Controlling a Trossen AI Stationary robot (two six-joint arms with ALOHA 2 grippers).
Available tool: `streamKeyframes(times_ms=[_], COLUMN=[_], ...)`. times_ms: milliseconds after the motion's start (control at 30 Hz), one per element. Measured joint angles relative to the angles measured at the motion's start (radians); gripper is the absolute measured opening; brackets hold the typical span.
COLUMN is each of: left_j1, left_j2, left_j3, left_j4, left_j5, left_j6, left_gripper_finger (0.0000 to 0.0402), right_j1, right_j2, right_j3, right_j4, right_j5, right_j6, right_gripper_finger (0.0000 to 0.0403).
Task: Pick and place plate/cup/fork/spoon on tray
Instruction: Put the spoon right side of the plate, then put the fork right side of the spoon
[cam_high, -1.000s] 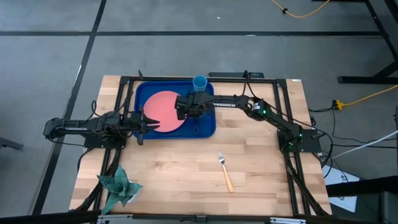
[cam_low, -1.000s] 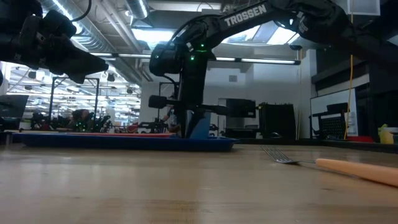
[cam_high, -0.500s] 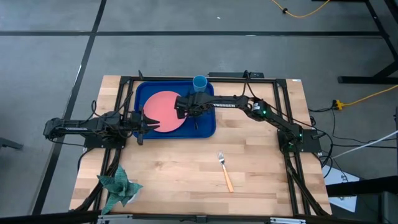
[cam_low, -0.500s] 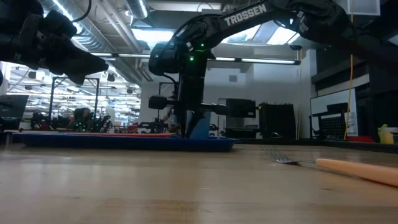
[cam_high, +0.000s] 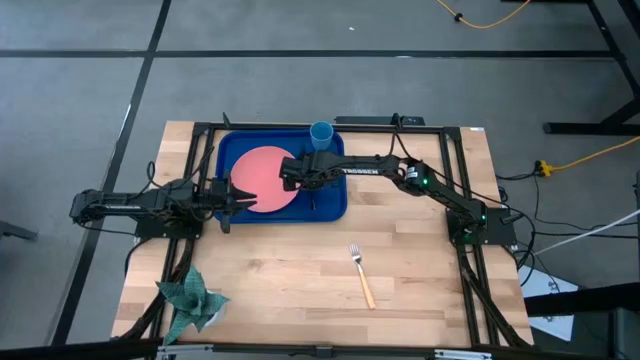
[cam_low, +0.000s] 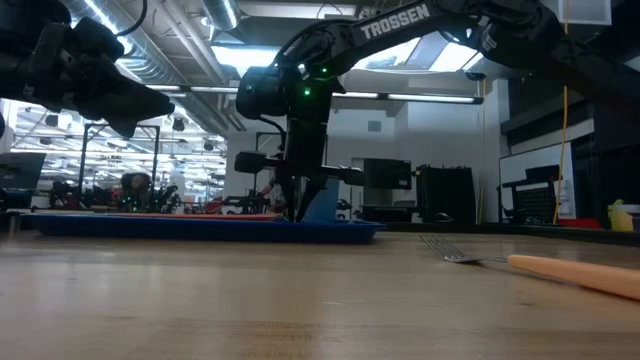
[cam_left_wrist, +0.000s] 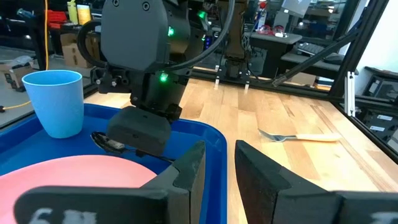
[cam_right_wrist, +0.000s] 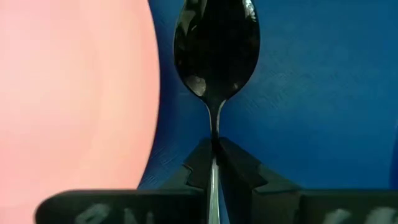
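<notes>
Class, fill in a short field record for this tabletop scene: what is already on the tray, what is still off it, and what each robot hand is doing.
On tray: round salmon-pink plate, small light-blue cup, both on the large dark-blue rectangular tray
Being placed: slim dark metallic spoon, beside the plate, over the tray floor
Off tray: tan-handled silver fork, on the wooden table
Right hand: shut on the spoon's handle, above the tray
Left hand: open, at the tray's left edge, holding nothing
</notes>
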Motion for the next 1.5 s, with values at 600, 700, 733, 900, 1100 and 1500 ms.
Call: streamKeyframes(times_ms=[600,700,733,900,1100,1500], left_j1=[0.0,0.0,0.0,0.0,0.0,0.0], left_j2=[0.0,0.0,0.0,0.0,0.0,0.0], left_j3=[0.0,0.0,0.0,0.0,0.0,0.0], left_j4=[0.0,0.0,0.0,0.0,0.0,0.0], left_j5=[0.0,0.0,0.0,-0.001,-0.001,-0.001], left_j6=[0.0,0.0,0.0,0.0,0.0,0.0], left_gripper_finger=[0.008,0.008,0.008,0.008,0.008,0.008], right_j1=[0.001,0.001,0.001,0.001,0.001,0.0], right_j2=[0.0,0.0,0.0,-0.002,-0.002,-0.002], right_j3=[0.0,0.0,0.0,0.0,0.0,0.0], right_j4=[0.0,-0.007,-0.018,-0.024,-0.039,-0.045], right_j5=[-0.008,-0.008,-0.008,-0.001,-0.001,0.0], right_j6=[-0.051,-0.02,0.003,0.022,0.004,0.023], right_gripper_finger=[0.0028,0.0028,0.0028,0.0028,0.0032,0.0062])
